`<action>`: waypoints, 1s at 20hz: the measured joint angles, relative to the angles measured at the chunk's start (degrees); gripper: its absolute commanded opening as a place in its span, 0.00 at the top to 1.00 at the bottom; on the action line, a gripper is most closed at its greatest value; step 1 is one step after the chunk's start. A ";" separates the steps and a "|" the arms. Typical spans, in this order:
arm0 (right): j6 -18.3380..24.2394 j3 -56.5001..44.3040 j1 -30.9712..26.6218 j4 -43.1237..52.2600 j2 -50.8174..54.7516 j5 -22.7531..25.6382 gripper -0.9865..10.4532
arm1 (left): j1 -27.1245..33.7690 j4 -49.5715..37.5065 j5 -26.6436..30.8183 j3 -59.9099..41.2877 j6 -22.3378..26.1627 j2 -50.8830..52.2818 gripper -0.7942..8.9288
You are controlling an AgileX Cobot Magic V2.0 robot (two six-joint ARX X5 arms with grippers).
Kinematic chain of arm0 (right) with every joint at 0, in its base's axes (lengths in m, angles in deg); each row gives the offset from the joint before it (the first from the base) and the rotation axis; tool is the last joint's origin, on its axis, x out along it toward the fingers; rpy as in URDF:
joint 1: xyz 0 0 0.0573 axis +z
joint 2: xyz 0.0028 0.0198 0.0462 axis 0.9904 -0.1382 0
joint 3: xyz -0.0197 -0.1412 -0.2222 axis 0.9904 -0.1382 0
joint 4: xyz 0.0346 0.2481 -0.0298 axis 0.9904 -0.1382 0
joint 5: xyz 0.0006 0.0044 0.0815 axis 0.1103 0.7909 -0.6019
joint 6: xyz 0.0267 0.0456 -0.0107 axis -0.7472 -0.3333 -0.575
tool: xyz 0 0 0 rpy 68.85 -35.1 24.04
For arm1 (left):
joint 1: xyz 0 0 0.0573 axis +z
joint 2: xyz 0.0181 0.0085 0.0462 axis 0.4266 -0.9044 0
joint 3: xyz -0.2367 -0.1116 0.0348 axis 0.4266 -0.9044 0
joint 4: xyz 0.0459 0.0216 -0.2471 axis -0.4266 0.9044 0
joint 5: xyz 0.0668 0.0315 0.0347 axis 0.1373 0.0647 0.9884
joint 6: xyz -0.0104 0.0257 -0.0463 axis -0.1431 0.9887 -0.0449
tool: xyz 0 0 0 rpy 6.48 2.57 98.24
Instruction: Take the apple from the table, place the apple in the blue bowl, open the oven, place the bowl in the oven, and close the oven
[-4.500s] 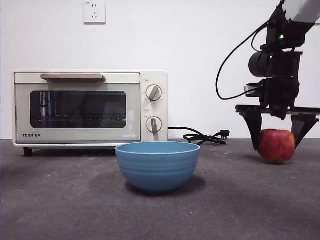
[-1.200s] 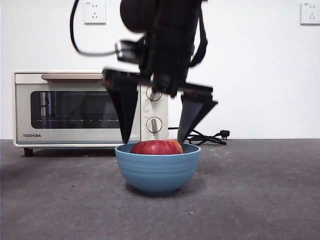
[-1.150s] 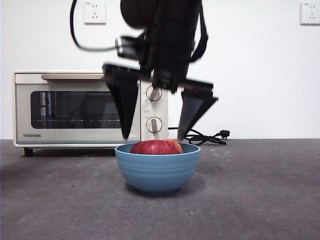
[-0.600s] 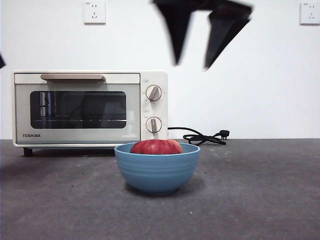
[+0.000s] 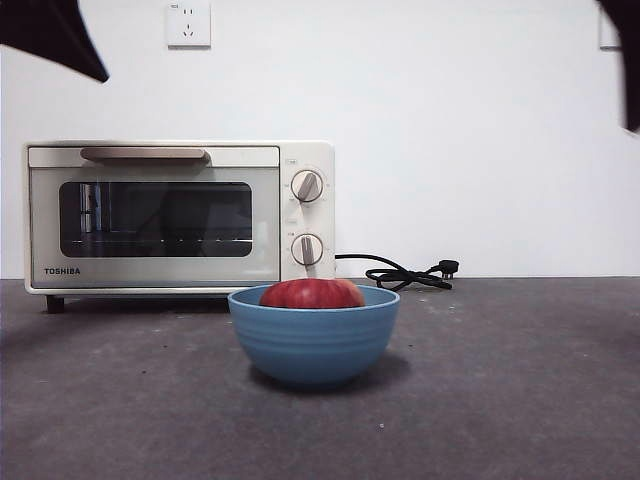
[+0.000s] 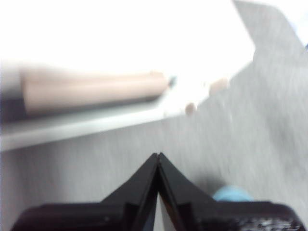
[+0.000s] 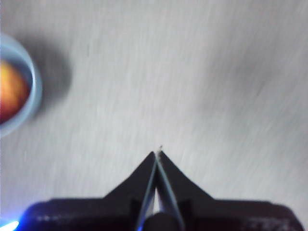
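- The left gripper (image 6: 158, 159) has its jaws pressed together on nothing. Its own camera looks down on the oven's beige bar handle (image 6: 91, 89), blurred, with bare table nearer the jaws; in the front view a black tip shows at the top left corner.
- The right gripper (image 7: 157, 156) is likewise closed and empty, over bare table (image 7: 192, 86), well apart from the bowl seen at the edge of its view.
- The apple (image 5: 312, 293) sits inside the blue bowl (image 5: 314, 335), its top just above the rim. The bowl stands on the near middle of the table, in front of the oven's right end.
- The oven (image 5: 180, 215) stands far left, door shut, cord (image 5: 400, 272) trailing to its right.
- Opening the door looks like the next step: the handle is a rigid bar across the door's top, best taken mid-length so the door swings evenly.
- The bowl is probably stiff, smooth and light, heavier with the apple; a pinch on the rim wall seems the only hold, kept level so the fruit does not roll.
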 measured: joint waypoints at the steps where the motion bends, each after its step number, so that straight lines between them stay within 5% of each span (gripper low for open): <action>1: -0.09 -3.41 -1.20 0.44 2.40 -1.27 0.92 | 0.00 -0.68 0.87 1.84 0.00 -1.57 0.92; 12: -2.64 -13.42 -4.33 2.27 14.73 -15.19 0.92 | 0.00 -4.85 1.44 5.60 -0.20 -12.55 0.92; 20: -3.63 -13.42 -4.33 2.05 17.42 -16.28 0.92 | 0.00 -8.02 1.46 5.60 -2.60 -13.20 0.92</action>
